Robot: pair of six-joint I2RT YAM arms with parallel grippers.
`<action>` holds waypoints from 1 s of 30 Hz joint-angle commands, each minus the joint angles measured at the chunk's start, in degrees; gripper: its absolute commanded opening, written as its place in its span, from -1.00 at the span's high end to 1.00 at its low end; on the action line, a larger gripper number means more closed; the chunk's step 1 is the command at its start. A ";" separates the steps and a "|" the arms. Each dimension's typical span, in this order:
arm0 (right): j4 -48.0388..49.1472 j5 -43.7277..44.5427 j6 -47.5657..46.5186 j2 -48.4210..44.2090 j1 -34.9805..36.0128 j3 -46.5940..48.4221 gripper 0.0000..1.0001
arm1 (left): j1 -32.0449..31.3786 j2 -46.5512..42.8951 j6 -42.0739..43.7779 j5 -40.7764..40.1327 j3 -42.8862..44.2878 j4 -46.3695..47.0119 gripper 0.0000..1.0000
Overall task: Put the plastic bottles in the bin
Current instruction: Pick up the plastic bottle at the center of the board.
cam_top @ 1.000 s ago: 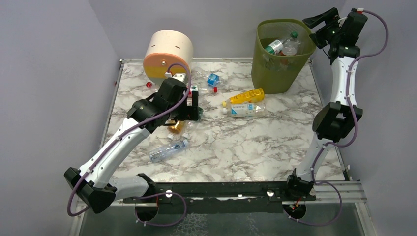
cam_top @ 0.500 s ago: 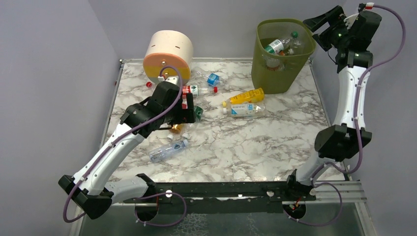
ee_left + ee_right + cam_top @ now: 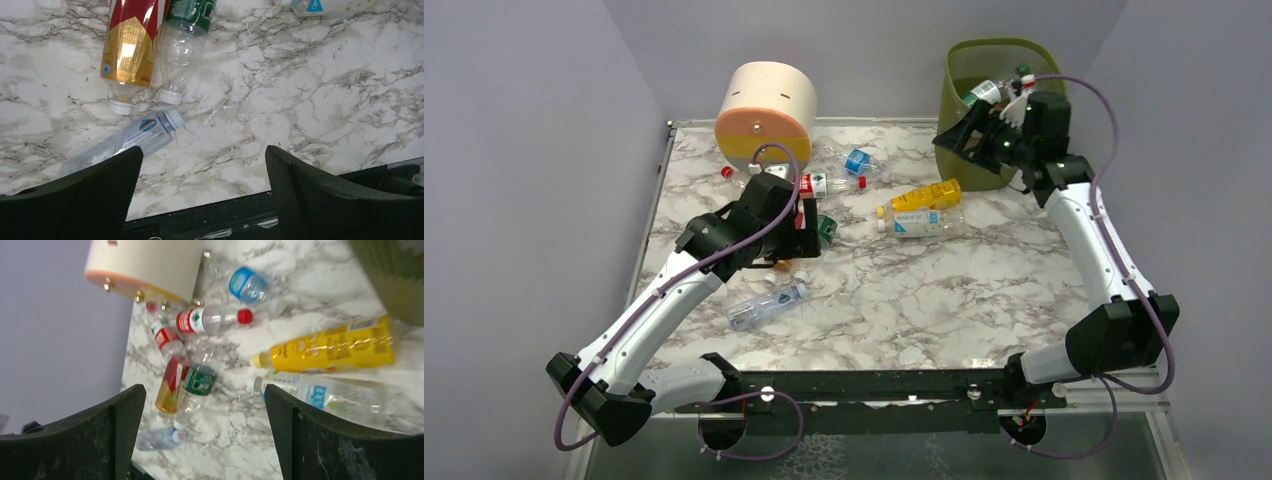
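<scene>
The marble worktop [image 3: 984, 290] carries everything. At its far right corner stands the olive-green bin [image 3: 954, 80], upright, and at least two plastic bottles [image 3: 984, 93] already lie inside it. At the far left is the round cream and orange drawer box [image 3: 766, 105]. The right pincer [image 3: 959, 135] hangs in front of the bin's left side, above the worktop. Its fingers are wide apart and there is nothing between them. The left pincer [image 3: 204, 155] is over the left middle of the worktop, also fully spread and holding nothing. The other bottles lie on their sides on the worktop. A yellow bottle [image 3: 330, 347] and a clear bottle with blue label [image 3: 921, 223] lie next to each other near the bin. An orange bottle with red label [image 3: 131, 45] touches a clear bottle with green label [image 3: 181, 45] under the left pincer. A clear bottle with blue cap ring [image 3: 125, 142] lies nearer the front. Some small ones with red labels [image 3: 210, 320] and one with a blue label [image 3: 857, 161] are close to the drawer box.
</scene>
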 commanded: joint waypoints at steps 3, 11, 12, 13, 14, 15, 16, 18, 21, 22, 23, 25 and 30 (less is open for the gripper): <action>2.91 4.56 -3.54 -2.05 15.02 -8.57 -0.83 | 0.30 -2.66 -1.84 1.29 -4.29 -3.73 -0.98; 7.31 1.42 -0.24 -6.35 20.11 -20.33 -0.82 | 0.30 -1.71 -2.81 2.38 -14.30 -7.69 -0.98; 7.46 1.00 -0.28 -6.95 20.12 -21.10 -0.82 | 0.30 -0.94 -3.07 2.53 -15.39 -7.14 -0.98; 7.37 0.76 -0.39 -7.62 20.12 -21.60 -0.82 | 0.30 0.10 -3.12 2.57 -16.22 -6.56 -0.98; 7.32 0.76 -0.63 -8.25 20.12 -22.00 -0.82 | 0.29 1.14 -3.27 2.39 -16.78 -5.92 -0.98; 7.54 0.80 -0.83 -8.66 20.12 -22.46 -0.83 | 0.30 2.15 -3.45 2.28 -17.22 -5.33 -0.98; 7.90 0.58 -0.97 -8.96 20.11 -22.91 -0.83 | 0.30 3.07 -3.60 2.12 -17.40 -4.49 -0.98; 7.66 -0.21 -1.48 -8.62 20.12 -23.23 -0.82 | 0.32 4.78 -3.91 1.73 -17.25 -1.86 -0.98; 8.20 -1.60 -1.62 -8.73 20.12 -24.37 -0.82 | 0.30 9.76 -2.61 1.07 -15.54 0.59 -0.98; 8.56 -1.95 -1.53 -9.00 20.11 -24.87 -0.82 | 0.30 11.66 -2.03 0.94 -14.68 0.76 -0.98; 8.69 -2.15 -1.65 -9.24 20.12 -25.32 -0.82 | 0.30 13.48 -1.43 1.00 -13.82 1.31 -0.98; 8.46 -1.99 -2.09 -9.64 20.12 -25.76 -0.82 | 0.21 15.51 -0.36 1.31 -12.06 3.36 -0.98; 8.25 -1.05 -2.93 -10.09 20.11 -26.07 -0.83 | 0.23 19.81 2.86 0.38 -6.65 9.62 -0.97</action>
